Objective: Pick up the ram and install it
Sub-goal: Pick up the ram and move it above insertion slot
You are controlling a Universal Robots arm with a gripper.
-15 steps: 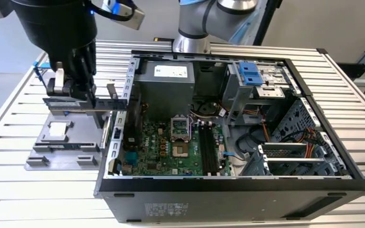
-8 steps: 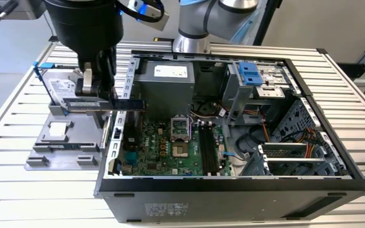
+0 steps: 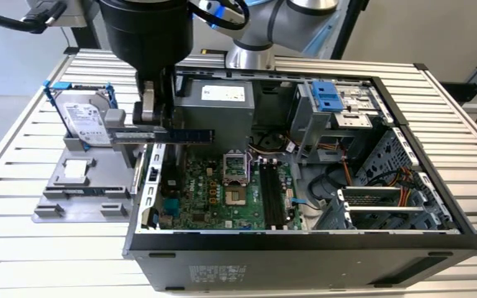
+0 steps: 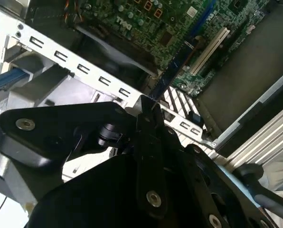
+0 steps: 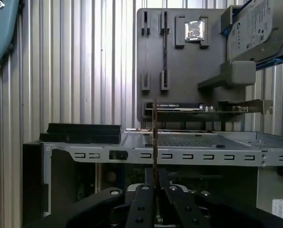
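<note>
My end effector (image 3: 151,124) pinches the thin dark ram stick (image 3: 187,134) over the open black computer case (image 3: 305,239); squaring it level with the black motherboard slots (image 3: 272,192) matters most, I judge.

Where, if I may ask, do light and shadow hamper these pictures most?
Exterior view: even light, though the computer case interior is shaded. Second wrist view: the black pincer holding the ram reads dark against pale glare. First wrist view: the case's inside is deep shadow.
</note>
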